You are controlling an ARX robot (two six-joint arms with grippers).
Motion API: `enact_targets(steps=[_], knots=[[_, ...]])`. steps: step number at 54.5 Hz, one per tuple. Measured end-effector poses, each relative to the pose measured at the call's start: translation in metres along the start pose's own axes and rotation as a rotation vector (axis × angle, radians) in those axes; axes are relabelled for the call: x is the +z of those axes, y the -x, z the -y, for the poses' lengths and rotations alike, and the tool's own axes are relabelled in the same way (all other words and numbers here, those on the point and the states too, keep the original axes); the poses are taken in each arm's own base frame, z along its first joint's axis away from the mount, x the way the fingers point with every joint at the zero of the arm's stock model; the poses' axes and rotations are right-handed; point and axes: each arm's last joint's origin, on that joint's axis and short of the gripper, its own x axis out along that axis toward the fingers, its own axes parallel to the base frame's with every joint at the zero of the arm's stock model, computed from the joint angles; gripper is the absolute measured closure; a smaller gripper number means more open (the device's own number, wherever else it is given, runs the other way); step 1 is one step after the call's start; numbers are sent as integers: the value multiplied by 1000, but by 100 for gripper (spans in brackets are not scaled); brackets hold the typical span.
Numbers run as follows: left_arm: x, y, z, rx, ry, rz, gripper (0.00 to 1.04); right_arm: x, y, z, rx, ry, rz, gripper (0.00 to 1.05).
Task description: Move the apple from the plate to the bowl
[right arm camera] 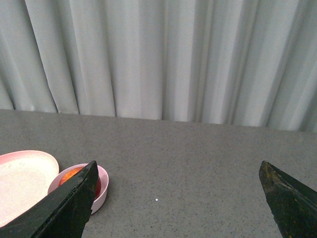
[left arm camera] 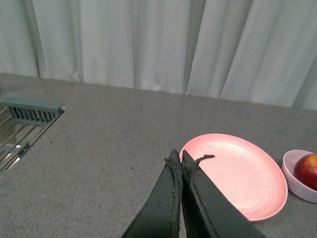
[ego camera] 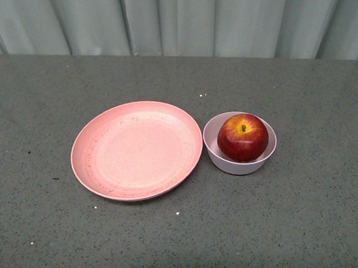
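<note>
The dark-red apple (ego camera: 242,137) sits stem up inside the small pale pink bowl (ego camera: 217,157), right of the wide salmon-pink plate (ego camera: 136,150), which is bare. Neither arm shows in the front view. My left gripper (left arm camera: 178,157) is shut and empty, raised above the table in front of the plate (left arm camera: 237,173); the bowl (left arm camera: 295,179) and apple (left arm camera: 308,169) show at that view's edge. My right gripper (right arm camera: 178,171) is open wide and empty, well back from the bowl (right arm camera: 101,188); one finger (right arm camera: 69,208) partly hides the apple (right arm camera: 72,174).
Grey speckled table (ego camera: 312,222) with pale curtains (ego camera: 218,11) behind it. A metal rack with a grey-green frame (left arm camera: 29,111) lies at the table's left in the left wrist view.
</note>
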Motion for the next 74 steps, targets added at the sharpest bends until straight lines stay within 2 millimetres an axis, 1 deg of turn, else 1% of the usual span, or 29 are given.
enact_targets(steps=[10,12,17,18,23,26,30,33,34,36,39,43,74], knots=[[1,5,0,1,0,26,101,0,0,0,0,0,0,9],[1,5,0,0,0,26,98,0,0,0,0,0,0,9],[1,5,0,0,0,26,80,0,0,0,0,0,0,9],[1,5,0,1,0,26,78,0,0,0,0,0,0,9],[1,5,0,0,0,27,62,0,0,0,0,0,0,9],[1,5,0,0,0,27,47,0,0,0,0,0,0,9],[1,5,0,0,0,27,35,0,0,0,0,0,0,9],[1,5,0,0,0,27,21,0,0,0,0,0,0,9],[1,5,0,0,0,27,19,0,0,0,0,0,0,9],[1,5,0,0,0,27,12,0,0,0,0,0,0,9],[1,5,0,1,-2,27,5,0,0,0,0,0,0,9],[1,5,0,0,-3,27,7,0,0,0,0,0,0,9],[1,5,0,0,-3,27,7,0,0,0,0,0,0,9]])
